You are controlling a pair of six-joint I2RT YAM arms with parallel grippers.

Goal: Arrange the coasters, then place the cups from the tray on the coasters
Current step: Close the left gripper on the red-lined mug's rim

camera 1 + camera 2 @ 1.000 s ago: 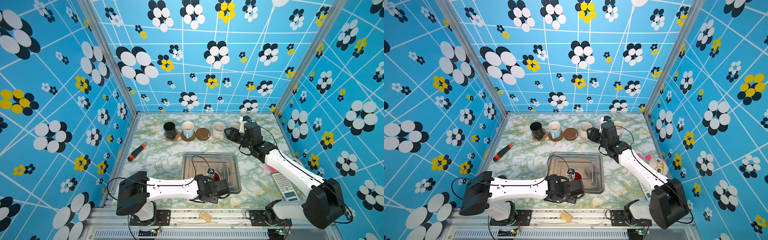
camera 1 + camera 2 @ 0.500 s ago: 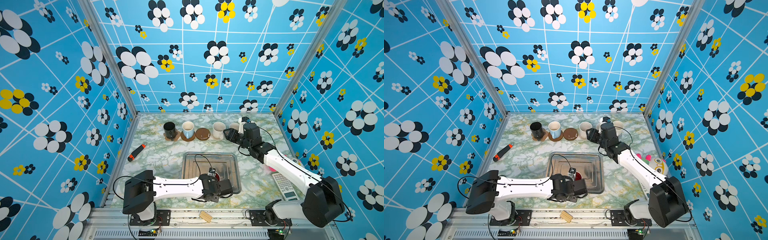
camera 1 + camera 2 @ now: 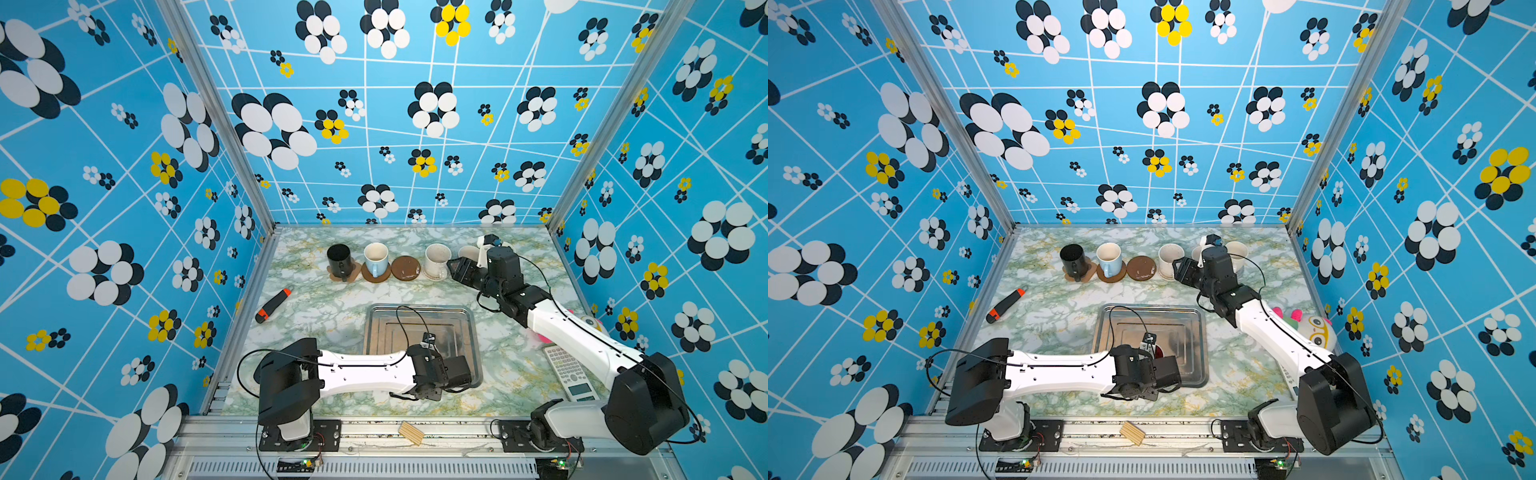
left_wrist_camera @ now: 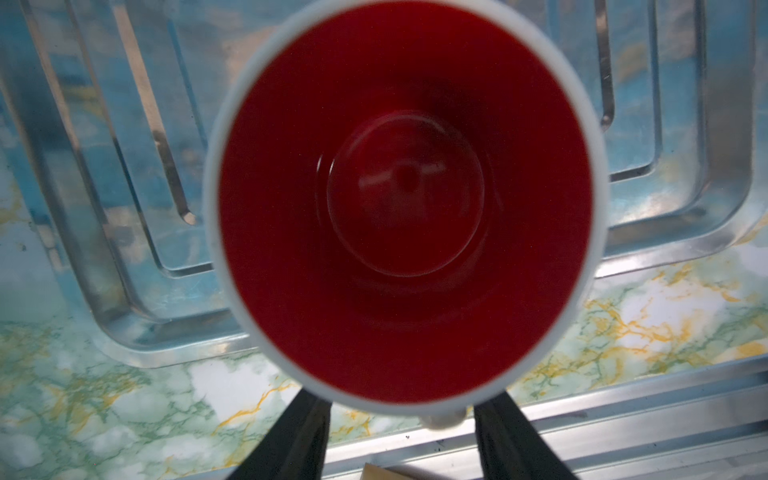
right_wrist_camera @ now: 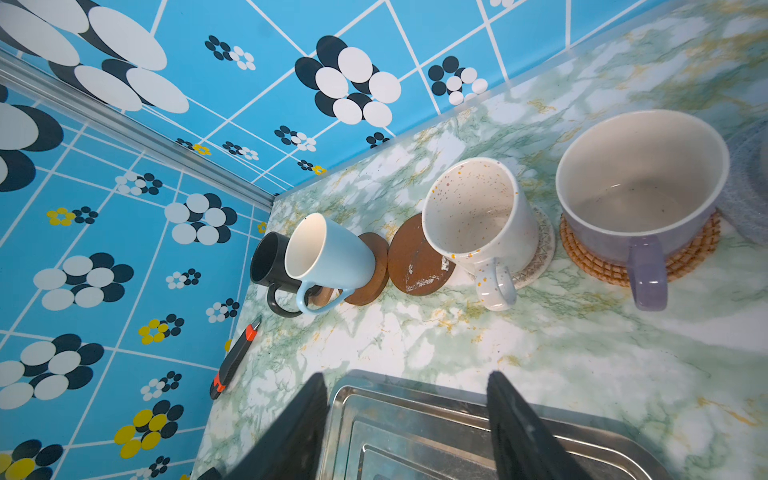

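The steel tray (image 3: 415,308) holds a white cup with a red inside (image 3: 1159,354). My left gripper (image 4: 401,411) is open above it, its fingers (image 4: 299,440) either side of the cup's handle. At the back stand the black cup (image 3: 340,259) on the paw coaster (image 5: 322,297), the light blue cup (image 3: 376,257) on a dark-brown disc, a bare dark-brown disc (image 3: 406,268), the speckled cup (image 3: 436,259) on the lacy coaster (image 5: 540,253), and the lavender cup (image 5: 640,195) on the rattan coaster (image 5: 685,257). My right gripper (image 5: 407,374) hangs open and empty beside the speckled cup.
An orange-and-black utility knife (image 3: 272,305) lies at the left of the table. A calculator (image 3: 569,374) and a plush toy (image 3: 1312,328) lie at the right under my right arm. A cream cup (image 3: 1237,253) stands behind my right wrist.
My left gripper has moved right over the red-inside cup and its jaws have narrowed. My right gripper has shifted slightly left, away from the lavender cup.
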